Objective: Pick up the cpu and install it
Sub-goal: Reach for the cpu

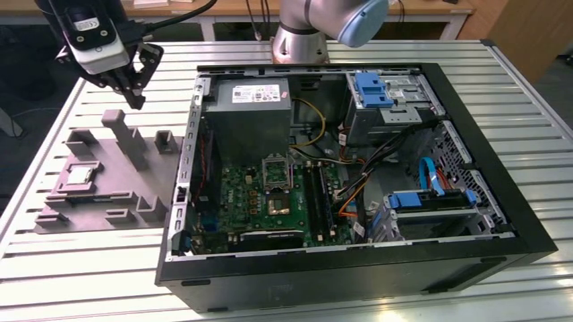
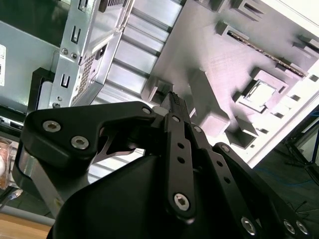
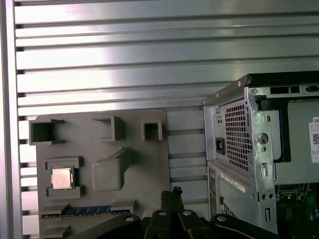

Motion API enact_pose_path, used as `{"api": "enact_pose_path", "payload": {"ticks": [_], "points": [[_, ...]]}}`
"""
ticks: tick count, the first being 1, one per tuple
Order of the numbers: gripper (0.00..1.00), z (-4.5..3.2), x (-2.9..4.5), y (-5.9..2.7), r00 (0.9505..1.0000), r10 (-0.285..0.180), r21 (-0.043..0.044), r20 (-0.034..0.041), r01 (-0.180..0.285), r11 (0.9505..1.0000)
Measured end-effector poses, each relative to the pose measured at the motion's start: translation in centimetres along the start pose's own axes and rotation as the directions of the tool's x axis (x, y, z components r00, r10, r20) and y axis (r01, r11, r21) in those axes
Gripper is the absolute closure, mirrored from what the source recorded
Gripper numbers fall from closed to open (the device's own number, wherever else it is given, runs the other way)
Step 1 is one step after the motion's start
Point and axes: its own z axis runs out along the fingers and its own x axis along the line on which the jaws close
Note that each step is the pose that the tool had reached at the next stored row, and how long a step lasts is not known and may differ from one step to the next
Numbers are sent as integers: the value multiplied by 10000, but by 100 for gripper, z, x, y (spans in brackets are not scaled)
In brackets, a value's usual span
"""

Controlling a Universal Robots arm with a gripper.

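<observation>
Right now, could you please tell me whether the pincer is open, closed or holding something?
The pincer is closed and holds nothing; the chip lies on the grey tray, apart from it.

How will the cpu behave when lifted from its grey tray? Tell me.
Probably stiff and light: the cpu is a thin flat square with a metal top. That smooth top may be slippery. It sits recessed in the grey tray, so a push likely won't slide it.
</observation>
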Motion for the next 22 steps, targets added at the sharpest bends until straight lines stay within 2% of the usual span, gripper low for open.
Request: {"api": "enact_pose_path", "payload": {"ticks": [22], "points": [[89,-1,41,-3,10000,0,-3,-2,0,10000]]}}
